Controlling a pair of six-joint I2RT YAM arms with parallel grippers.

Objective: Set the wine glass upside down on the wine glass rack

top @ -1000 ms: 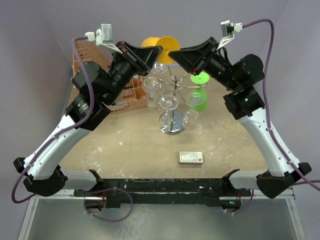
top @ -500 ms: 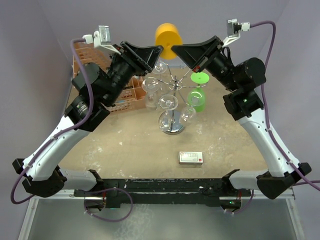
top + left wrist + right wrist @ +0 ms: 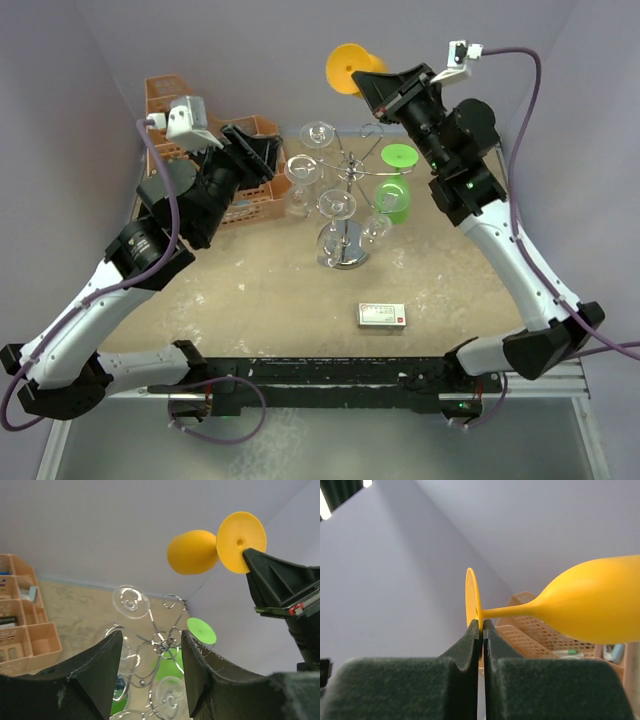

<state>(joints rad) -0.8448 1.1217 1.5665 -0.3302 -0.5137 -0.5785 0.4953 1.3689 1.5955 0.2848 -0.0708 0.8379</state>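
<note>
The wine glass (image 3: pixel 345 70) is opaque yellow and lies sideways in the air, high above the back of the table. My right gripper (image 3: pixel 368 82) is shut on the rim of its round foot (image 3: pixel 471 597), and the bowl (image 3: pixel 595 605) sticks out to one side. The wine glass rack (image 3: pixel 345 190) is a chrome wire stand at mid-table, below and slightly left of the glass; it carries several clear glasses and a green one (image 3: pixel 396 192), all hanging upside down. My left gripper (image 3: pixel 255 150) is open and empty, left of the rack, whose wires (image 3: pixel 162 640) show between its fingers.
An orange lattice basket (image 3: pixel 165 95) stands at the back left, partly under my left arm. A small flat box (image 3: pixel 381 315) lies on the sandy table in front of the rack. Purple walls close in the back and both sides.
My left gripper opened, let go of the yellow glass and drew back down to the left. My right gripper shut on the glass's foot and carried it toward the back and slightly to the right.
</note>
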